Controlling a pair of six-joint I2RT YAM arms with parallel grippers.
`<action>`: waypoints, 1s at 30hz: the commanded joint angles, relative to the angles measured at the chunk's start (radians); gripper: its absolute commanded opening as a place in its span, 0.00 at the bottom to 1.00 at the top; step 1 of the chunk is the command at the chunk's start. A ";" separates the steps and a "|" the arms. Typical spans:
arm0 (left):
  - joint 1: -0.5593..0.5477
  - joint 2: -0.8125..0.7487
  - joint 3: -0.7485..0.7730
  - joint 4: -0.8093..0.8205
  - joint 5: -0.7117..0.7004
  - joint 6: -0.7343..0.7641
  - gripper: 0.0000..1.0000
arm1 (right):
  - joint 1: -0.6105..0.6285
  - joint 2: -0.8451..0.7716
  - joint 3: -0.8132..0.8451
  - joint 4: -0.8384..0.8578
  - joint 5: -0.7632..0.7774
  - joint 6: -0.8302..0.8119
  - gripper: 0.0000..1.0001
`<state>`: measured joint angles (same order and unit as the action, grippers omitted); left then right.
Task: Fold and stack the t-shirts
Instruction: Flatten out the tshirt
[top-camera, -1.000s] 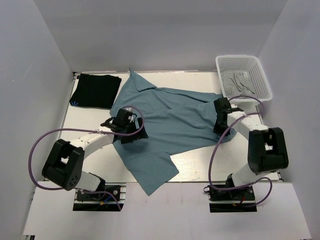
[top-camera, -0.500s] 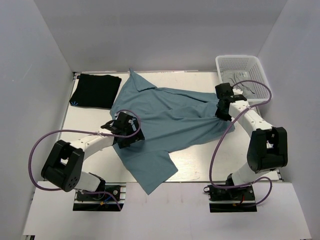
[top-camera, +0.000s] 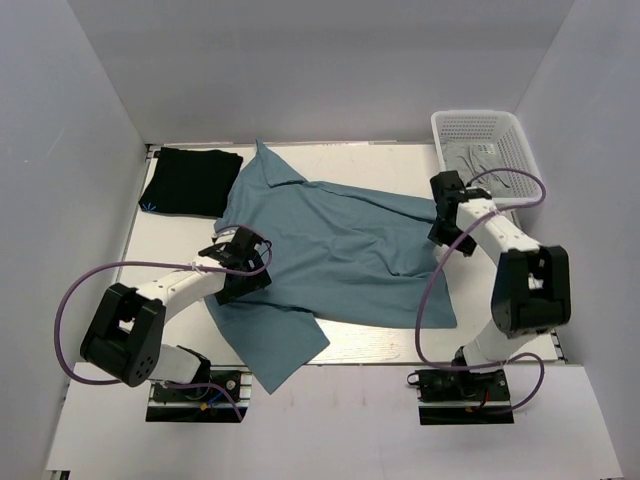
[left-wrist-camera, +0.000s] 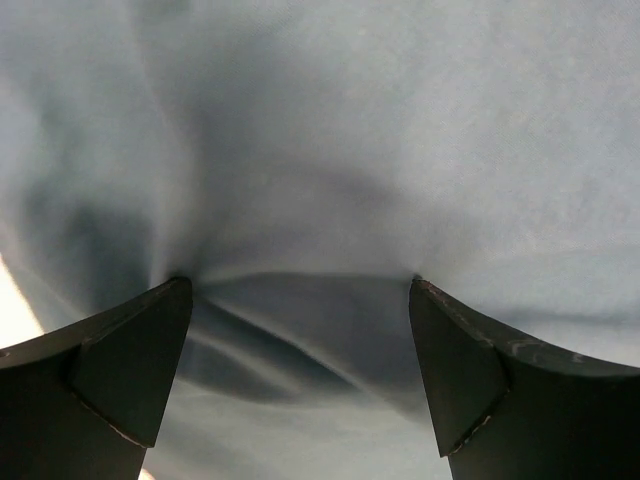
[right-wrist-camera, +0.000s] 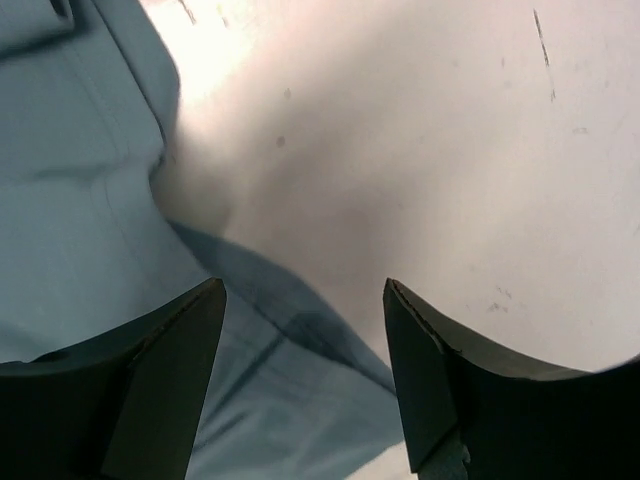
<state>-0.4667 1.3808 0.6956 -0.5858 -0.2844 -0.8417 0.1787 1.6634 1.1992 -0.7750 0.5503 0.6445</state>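
A dusty teal-blue t-shirt (top-camera: 350, 250) lies spread across the white table (top-camera: 170, 240), one corner hanging past the near edge. A black t-shirt (top-camera: 190, 180) sits folded at the back left, with a tiny light-blue mark at its near corner. My left gripper (top-camera: 243, 272) stands open with both fingertips pressed down on the teal cloth (left-wrist-camera: 400, 120), which wrinkles between them. My right gripper (top-camera: 441, 232) is open just above the shirt's right edge (right-wrist-camera: 80, 200). Bare table (right-wrist-camera: 420, 150) lies beyond that edge, and nothing is held between the fingers.
A white plastic basket (top-camera: 487, 113) holding grey cloth stands at the back right, close behind the right arm. White walls enclose the table on the left, back and right. Purple cables loop off both arms.
My right gripper has opened and let go of the shirt's right edge, which has dropped flat. The left gripper slid left and nearer, dragging the teal cloth with it.
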 joint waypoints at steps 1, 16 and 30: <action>0.008 -0.022 0.057 -0.055 -0.056 0.020 1.00 | -0.002 -0.157 -0.058 0.019 -0.036 -0.011 0.71; -0.001 -0.054 0.116 -0.011 -0.041 0.030 1.00 | -0.009 -0.499 -0.507 0.153 -0.406 -0.057 0.75; 0.031 0.207 0.436 0.012 -0.151 0.141 1.00 | 0.064 -0.239 -0.179 0.402 -0.398 -0.301 0.90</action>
<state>-0.4515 1.5536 1.0672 -0.6018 -0.4057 -0.7486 0.2272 1.3487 0.9573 -0.4526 0.1585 0.4160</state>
